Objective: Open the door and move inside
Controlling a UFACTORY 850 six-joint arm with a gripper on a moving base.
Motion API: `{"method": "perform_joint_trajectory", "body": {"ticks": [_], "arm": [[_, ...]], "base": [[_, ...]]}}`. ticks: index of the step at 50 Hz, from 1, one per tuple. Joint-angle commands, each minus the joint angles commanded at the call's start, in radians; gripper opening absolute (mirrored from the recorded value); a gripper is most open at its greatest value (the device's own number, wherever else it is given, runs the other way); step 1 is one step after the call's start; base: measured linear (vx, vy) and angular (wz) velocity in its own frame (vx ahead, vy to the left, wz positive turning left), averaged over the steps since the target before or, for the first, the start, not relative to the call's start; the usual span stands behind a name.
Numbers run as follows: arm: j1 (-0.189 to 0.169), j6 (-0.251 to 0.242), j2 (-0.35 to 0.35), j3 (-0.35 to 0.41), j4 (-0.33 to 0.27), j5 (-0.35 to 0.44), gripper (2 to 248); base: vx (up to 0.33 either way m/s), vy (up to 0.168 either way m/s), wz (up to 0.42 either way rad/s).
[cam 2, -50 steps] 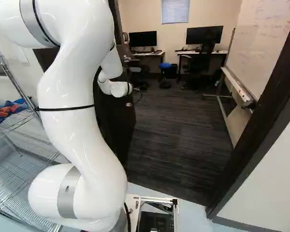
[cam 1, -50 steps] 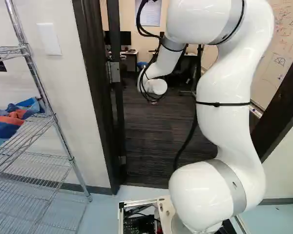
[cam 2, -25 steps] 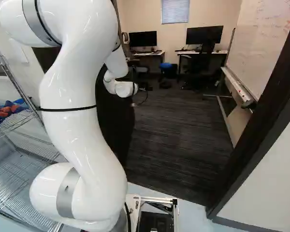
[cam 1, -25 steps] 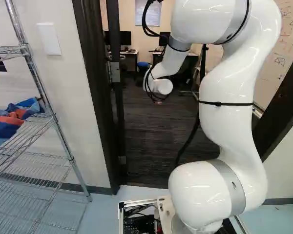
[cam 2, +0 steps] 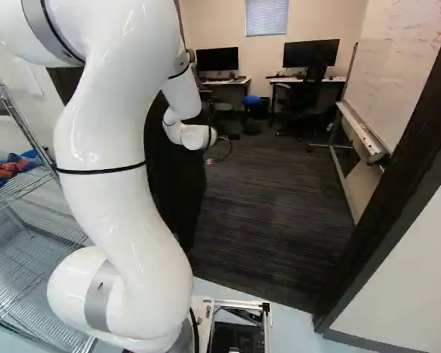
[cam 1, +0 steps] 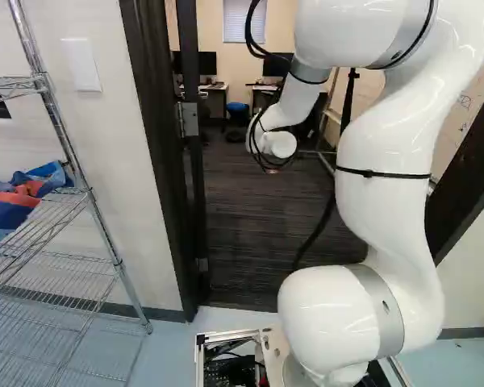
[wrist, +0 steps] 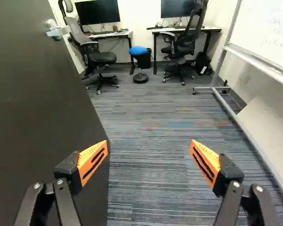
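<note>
Arm swung rightward at its far end in both base views since the earlier frame, fingers spread wide, door seen standing open beside one of them

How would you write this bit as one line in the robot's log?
door: open | gripper: open, empty | arm: reaching through doorway | base: not inside yet
</note>
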Motion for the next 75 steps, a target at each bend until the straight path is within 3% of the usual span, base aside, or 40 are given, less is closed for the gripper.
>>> {"method": "perform_joint_trajectory", "body": {"ticks": [50, 75], "arm": [[-0.133, 0.000, 0.149, 0.175, -0.170, 0.000, 247], [-0.134, 0.000, 0.170, 0.200, -0.172, 0.005, 247]], "base": [[0.000, 0.000, 0.000], [0.000, 0.000, 0.000]]}}
